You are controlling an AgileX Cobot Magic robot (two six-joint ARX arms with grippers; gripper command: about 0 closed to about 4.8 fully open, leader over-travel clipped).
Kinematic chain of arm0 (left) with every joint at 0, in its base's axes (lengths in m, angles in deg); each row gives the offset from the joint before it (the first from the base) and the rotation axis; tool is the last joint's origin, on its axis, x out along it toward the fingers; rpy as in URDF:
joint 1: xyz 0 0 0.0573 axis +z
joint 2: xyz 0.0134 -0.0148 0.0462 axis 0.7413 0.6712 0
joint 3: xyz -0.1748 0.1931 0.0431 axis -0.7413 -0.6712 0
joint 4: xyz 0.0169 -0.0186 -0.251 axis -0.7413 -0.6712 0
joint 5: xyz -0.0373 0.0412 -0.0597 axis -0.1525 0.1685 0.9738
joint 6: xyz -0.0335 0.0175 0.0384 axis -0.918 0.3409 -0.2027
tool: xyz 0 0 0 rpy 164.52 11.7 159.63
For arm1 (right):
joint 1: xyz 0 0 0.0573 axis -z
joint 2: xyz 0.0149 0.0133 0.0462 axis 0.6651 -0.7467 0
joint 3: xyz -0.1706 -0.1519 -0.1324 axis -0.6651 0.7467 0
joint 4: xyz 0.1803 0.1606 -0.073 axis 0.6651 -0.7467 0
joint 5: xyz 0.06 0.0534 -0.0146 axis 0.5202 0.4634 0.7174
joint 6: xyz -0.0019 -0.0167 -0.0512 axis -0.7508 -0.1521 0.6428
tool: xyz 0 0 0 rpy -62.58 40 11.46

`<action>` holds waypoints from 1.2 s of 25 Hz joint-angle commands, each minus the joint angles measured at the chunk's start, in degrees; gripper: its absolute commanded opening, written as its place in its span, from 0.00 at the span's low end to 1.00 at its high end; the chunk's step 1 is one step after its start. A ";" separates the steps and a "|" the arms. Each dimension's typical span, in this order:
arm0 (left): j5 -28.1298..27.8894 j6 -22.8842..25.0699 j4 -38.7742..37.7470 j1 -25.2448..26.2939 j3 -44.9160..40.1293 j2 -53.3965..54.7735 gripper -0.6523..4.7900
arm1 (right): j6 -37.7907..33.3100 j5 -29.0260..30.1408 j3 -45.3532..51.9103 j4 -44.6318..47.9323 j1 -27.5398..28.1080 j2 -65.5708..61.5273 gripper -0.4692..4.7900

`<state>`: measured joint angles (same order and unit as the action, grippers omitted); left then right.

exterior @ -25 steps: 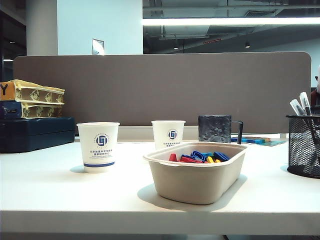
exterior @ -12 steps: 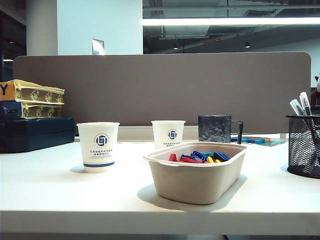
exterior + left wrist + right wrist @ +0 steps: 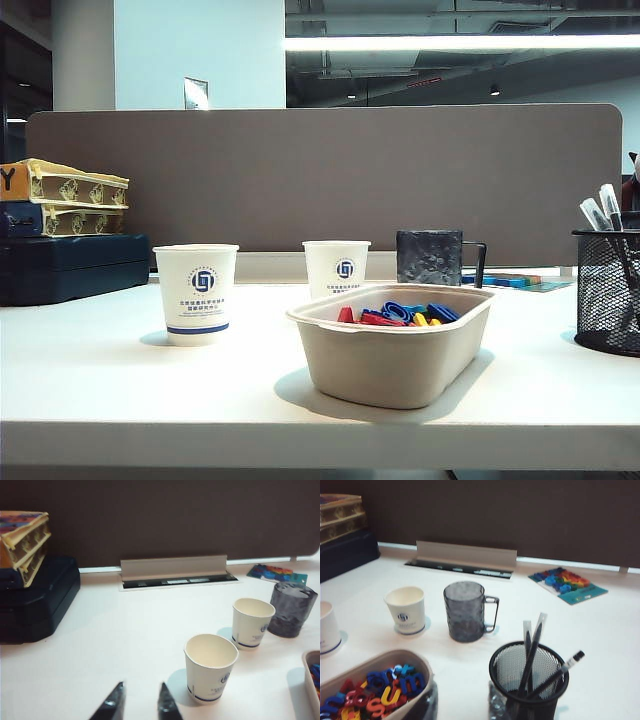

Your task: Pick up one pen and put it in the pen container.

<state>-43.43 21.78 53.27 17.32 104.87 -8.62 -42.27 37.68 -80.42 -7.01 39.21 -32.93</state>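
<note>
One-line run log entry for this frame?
left gripper: open, above table near paper cup | right gripper: open, above table near pen container | pens: three in pen container | none held

I see a white tabletop (image 3: 110,380) ending at a brown partition (image 3: 320,180) with rounded top corners. At its foot lies a grey cable flap (image 3: 172,567), open over a slot. Beyond the partition stands a pale wall (image 3: 200,50) next to a column (image 3: 82,55); a long light strip (image 3: 460,43) glows under a dark ceiling with exposed ducts.
</note>
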 commanded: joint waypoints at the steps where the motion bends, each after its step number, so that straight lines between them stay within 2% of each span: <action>1: -0.39 -0.33 2.69 0.09 -1.11 0.00 0.27 | -1.84 -0.13 1.66 5.07 -0.13 -0.02 0.33; 4: -0.96 -0.31 2.97 0.09 -1.40 0.00 0.27 | -1.92 -0.39 2.38 5.70 -0.13 -0.04 0.33; 7: -2.56 -0.37 3.78 0.09 -3.17 0.02 0.27 | -1.99 -2.69 3.26 6.25 -0.13 -0.04 0.28; 11: -3.41 -1.36 6.08 0.09 -5.44 0.00 0.27 | -3.52 -2.71 5.44 8.72 -0.13 -0.04 0.24; 13: -5.68 -1.86 7.19 0.09 -7.21 0.02 0.27 | -8.59 -4.59 8.35 12.35 -0.13 -0.04 0.18; 15: -6.69 -1.84 7.80 0.09 -7.98 0.02 0.27 | -10.29 -6.78 9.77 14.40 -0.13 -0.04 0.18; 19: -6.78 -1.84 8.96 0.09 -9.68 0.02 0.22 | -10.29 -9.60 12.52 19.43 -0.13 -0.02 0.16; 24: -8.87 -1.81 9.03 0.09 -10.47 0.00 0.21 | -10.16 -10.40 14.25 19.56 -0.13 -0.02 0.16; 27: -9.57 -1.84 9.05 0.09 -11.21 0.00 0.16 | -10.08 -10.99 16.37 19.58 -0.11 0.00 0.13; 30: -9.86 -1.84 9.29 0.09 -11.96 0.00 0.16 | -10.08 -12.72 17.97 19.61 -0.11 0.00 0.11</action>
<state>-52.66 20.14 61.64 17.32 92.90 -8.60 -52.28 25.85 -62.43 11.55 39.21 -32.93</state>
